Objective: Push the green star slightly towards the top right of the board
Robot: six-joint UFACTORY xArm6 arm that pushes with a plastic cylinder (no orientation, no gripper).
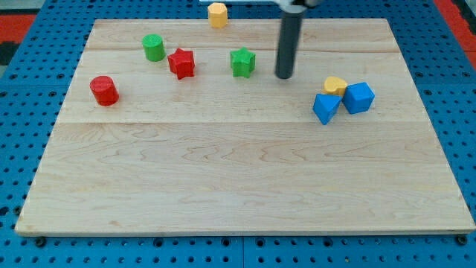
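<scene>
One green star [242,62] sits just left of my tip [284,76], not touching. No fingers here, only a rod. To do it well, go around below-left, then push gently up-right.

We see a pale wooden board [245,186] with visible plank seams and grain, lying on a blue perforated base [15,112] — regular holes throughout. Red patches show at the top corners [454,9] — lighting even, shadows soft.
</scene>
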